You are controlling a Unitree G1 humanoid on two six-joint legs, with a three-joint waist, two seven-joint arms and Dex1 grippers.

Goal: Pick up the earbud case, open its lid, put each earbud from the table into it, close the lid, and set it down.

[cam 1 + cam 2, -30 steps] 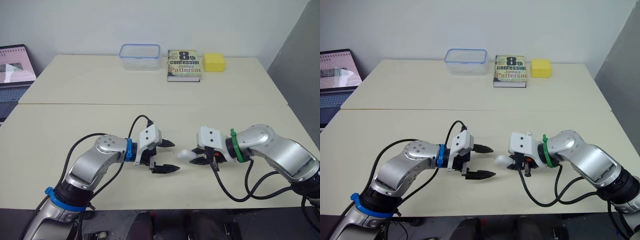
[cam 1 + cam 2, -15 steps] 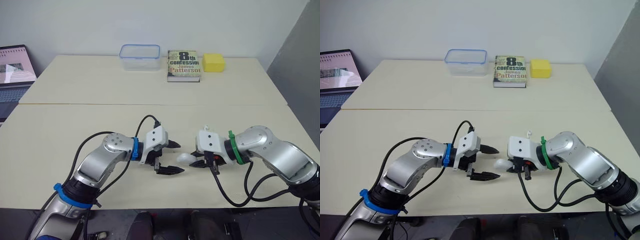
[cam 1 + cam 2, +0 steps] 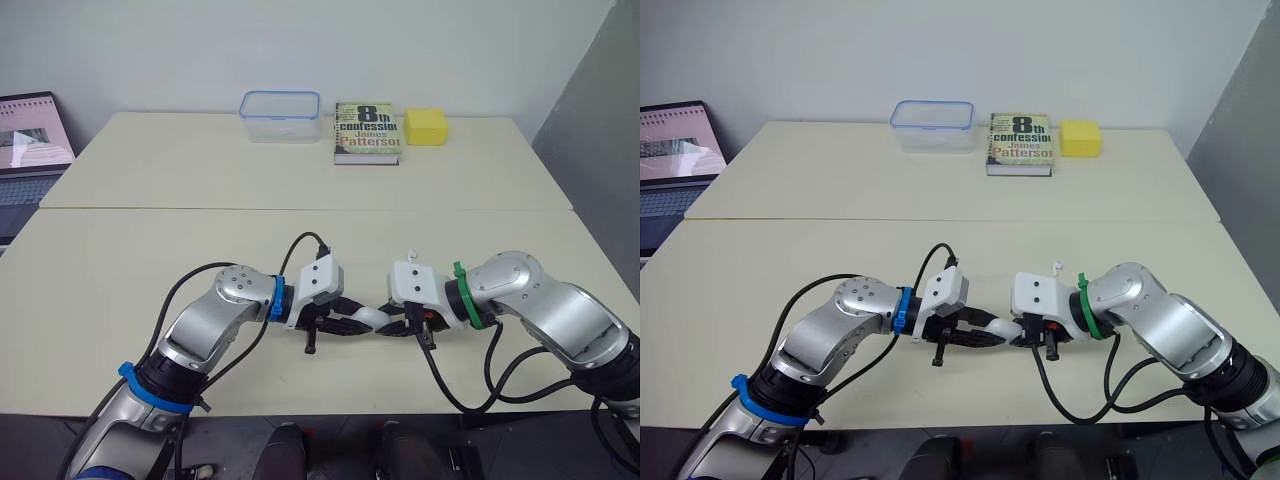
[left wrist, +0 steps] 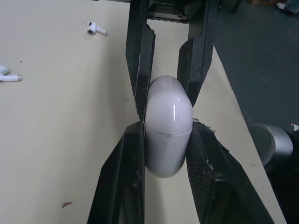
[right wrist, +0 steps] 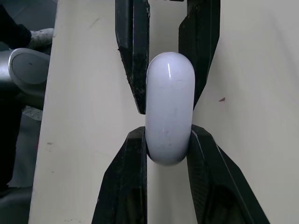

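Earbud case (image 5: 169,93), lid shut, is pinched at both ends: one end between the fingers of the left gripper (image 4: 167,130), the other between those of the right gripper (image 5: 168,133). Glossy and rounded, it is probably light and slippery, so the grips belong on its flat sides, one either side of the lid seam.

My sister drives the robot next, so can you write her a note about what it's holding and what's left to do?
Left tool: shut on one end of the earbud case.
Right tool: shut on the other end, facing the left tool.
The case is closed and held between the two tools.
The first earbud and second earbud lie loose on the table, apart from each other.
Done: the case is grasped.
Left: open the case, put both earbuds in, close it, set it down.
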